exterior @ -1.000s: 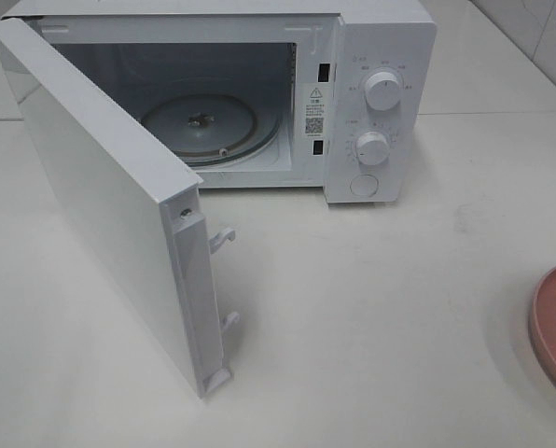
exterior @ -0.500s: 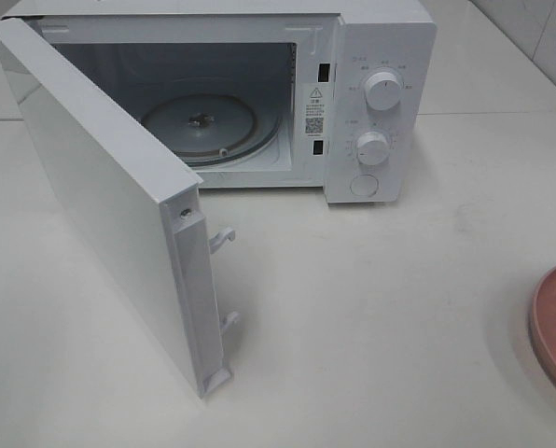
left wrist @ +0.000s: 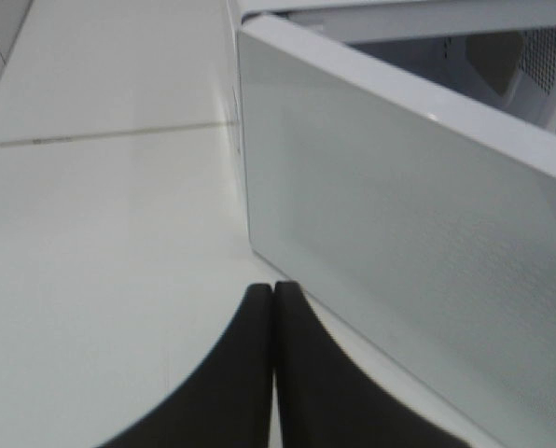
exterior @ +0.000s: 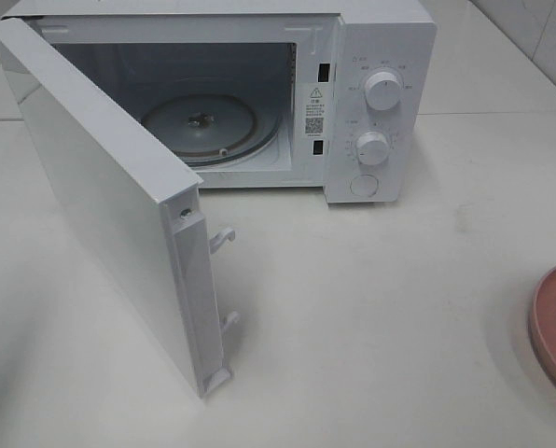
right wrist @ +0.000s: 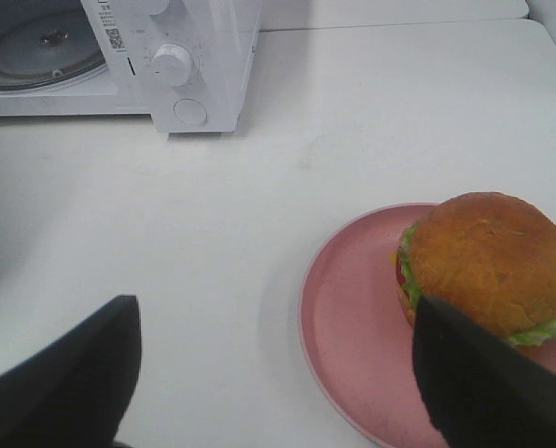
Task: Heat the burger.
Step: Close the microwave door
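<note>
White enamelled sheet metal makes up the boxy microwave oven, which stands on a smooth, pale matte table. Its flat rectangular door is swung wide open, two hooked plastic latches jutting from the free edge. Inside lies a round ribbed glass turntable. The control panel carries two round white ridged knobs above a flat circular button; a warning triangle and a QR code sticker sit on the front frame, the small print too fine to read.

The tall burger with a glossy golden-brown bun and frilled green lettuce sits on a round pink plate, well apart from the oven. The right gripper hovers over the table with its black fingers spread wide, one overlapping the burger's edge in the wrist view. The left gripper has its smooth black fingers pressed together, empty, beside the door's outer face.
</note>
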Controlling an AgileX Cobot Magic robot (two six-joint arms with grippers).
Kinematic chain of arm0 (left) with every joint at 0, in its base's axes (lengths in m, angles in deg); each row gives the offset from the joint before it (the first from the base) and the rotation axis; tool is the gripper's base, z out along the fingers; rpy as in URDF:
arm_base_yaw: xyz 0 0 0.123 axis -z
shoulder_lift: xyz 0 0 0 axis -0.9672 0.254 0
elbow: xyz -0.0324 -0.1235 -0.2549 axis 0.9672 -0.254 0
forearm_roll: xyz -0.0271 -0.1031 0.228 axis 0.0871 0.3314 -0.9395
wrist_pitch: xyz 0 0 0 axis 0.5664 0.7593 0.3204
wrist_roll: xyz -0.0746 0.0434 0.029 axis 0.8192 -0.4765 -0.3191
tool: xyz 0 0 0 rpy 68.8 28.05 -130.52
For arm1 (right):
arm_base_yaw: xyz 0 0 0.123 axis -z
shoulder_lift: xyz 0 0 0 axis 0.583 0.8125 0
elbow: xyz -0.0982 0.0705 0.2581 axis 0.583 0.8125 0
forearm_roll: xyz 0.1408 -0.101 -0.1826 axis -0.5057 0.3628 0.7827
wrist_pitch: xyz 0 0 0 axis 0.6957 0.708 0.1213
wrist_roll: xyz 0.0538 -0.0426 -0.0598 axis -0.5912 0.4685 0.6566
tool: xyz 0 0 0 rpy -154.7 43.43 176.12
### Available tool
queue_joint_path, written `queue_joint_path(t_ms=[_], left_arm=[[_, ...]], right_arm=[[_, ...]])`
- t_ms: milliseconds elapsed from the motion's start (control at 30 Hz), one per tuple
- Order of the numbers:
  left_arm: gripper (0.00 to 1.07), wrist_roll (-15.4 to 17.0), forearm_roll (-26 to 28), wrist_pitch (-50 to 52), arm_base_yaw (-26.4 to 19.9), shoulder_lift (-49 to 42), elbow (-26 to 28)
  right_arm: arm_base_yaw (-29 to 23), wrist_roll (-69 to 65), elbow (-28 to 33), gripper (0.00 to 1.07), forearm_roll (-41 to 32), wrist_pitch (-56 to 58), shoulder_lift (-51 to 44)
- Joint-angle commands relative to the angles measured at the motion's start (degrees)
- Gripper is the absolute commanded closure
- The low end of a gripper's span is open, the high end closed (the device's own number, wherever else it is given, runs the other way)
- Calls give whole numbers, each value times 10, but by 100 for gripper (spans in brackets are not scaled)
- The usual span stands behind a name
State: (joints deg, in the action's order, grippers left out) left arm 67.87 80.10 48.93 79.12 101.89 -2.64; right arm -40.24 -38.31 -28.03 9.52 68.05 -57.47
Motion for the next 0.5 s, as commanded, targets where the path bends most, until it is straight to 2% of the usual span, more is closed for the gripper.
queue_joint_path(t_ms=[33, 67, 167, 233, 433, 500], left_arm=[[107, -22, 17, 113, 3, 24, -41], [107, -23, 24, 167, 3, 38, -75], [107, -23, 32, 217, 3, 55, -102], [107, -23, 33, 293, 3, 81, -136], [107, -22, 29, 415, 3, 134, -171], [107, -12, 8, 472, 3, 172, -174]], right_arm=[[3, -5, 1, 31, 1, -4, -14], [3, -5, 1, 31, 1, -4, -14], [3, -5, 1, 31, 1, -4, -14], [3, -5, 1, 31, 1, -4, -14], [3, -5, 1, 31, 1, -4, -14], [3, -5, 1, 31, 1, -4, -14]])
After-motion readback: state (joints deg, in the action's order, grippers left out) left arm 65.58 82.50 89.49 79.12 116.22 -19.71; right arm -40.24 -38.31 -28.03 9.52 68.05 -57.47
